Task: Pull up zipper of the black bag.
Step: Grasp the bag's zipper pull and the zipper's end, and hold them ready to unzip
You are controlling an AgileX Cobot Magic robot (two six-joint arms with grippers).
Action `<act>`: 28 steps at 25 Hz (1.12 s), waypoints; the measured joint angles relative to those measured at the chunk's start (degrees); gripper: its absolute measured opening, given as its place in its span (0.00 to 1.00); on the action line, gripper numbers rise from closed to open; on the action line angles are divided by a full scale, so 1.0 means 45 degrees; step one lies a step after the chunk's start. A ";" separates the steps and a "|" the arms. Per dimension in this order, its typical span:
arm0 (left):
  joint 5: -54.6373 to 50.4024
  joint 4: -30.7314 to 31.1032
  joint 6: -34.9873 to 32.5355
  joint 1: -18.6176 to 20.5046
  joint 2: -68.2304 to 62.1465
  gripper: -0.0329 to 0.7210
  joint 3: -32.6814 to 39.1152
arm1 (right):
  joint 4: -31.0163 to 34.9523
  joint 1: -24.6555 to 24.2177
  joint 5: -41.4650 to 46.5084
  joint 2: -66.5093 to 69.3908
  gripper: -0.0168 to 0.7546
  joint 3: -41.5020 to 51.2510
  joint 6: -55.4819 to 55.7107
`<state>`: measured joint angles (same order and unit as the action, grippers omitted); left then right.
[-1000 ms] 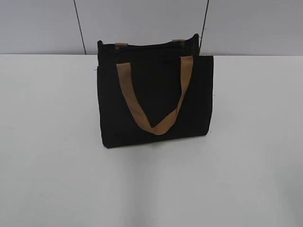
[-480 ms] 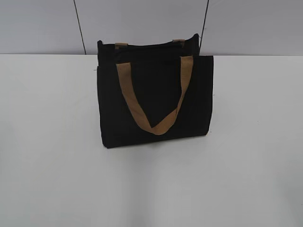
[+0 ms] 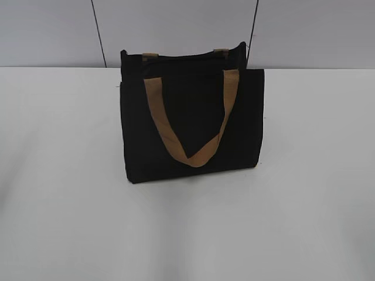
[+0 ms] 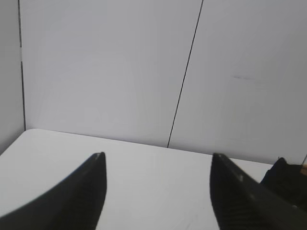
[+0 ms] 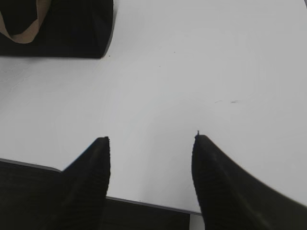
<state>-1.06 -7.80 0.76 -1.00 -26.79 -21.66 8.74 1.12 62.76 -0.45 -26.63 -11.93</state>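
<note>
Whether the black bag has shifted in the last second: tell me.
No. In the exterior view the black bag sits at the same spot against the two dark wall seams behind it, front tan handle hanging the same way.

Your zipper (image 3: 183,57) too dark to make out, bag (image 5: 57,28) cropped in both wrist views.
</note>
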 joint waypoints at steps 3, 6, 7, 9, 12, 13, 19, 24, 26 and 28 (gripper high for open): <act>0.2361 -0.0230 0.0000 -0.0492 -0.1705 0.72 0.0773 | 0.0000 0.0000 0.0000 0.0000 0.56 0.0000 0.0000; 0.3851 -0.0181 0.0011 -0.1168 -0.3812 0.72 0.0936 | 0.0000 0.0000 0.0000 0.0000 0.56 0.0000 0.0000; 0.4409 -0.0181 0.0011 -0.1425 -0.4665 0.72 0.0936 | 0.0000 0.0000 0.0000 0.0000 0.56 0.0000 0.0000; 0.5603 -0.0155 0.0011 -0.1875 -0.6407 0.72 0.0936 | 0.0000 0.0000 0.0000 0.0000 0.56 0.0000 0.0000; 0.7540 0.0335 0.0127 -0.2427 -0.8630 0.72 0.0939 | 0.0000 0.0000 0.0000 0.0000 0.56 0.0000 0.0000; 0.8108 0.0658 0.0361 -0.2529 -0.9444 0.72 0.0939 | 0.0000 0.0000 0.0000 0.0000 0.56 0.0000 0.0000; 1.2326 0.3663 0.1919 -0.2672 -1.3946 0.72 0.0875 | 0.0000 0.0000 0.0000 0.0000 0.56 0.0000 0.0000; 1.3207 0.6307 0.2265 -0.2696 -1.6807 0.72 -0.0470 | 0.0000 0.0000 0.0000 0.0000 0.56 0.0000 0.0000; 1.3328 0.6970 0.2315 -0.2708 -1.7545 0.72 -0.1141 | 0.0000 0.0000 0.0000 0.0000 0.56 0.0000 0.0000; 1.3393 0.7569 0.2369 -0.2718 -1.8191 0.72 -0.1708 | 0.0000 0.0000 0.0000 0.0000 0.56 0.0000 0.0000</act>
<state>59.20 26.26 11.42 -13.23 -108.65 -29.35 8.74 1.12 62.76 -0.45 -26.63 -11.93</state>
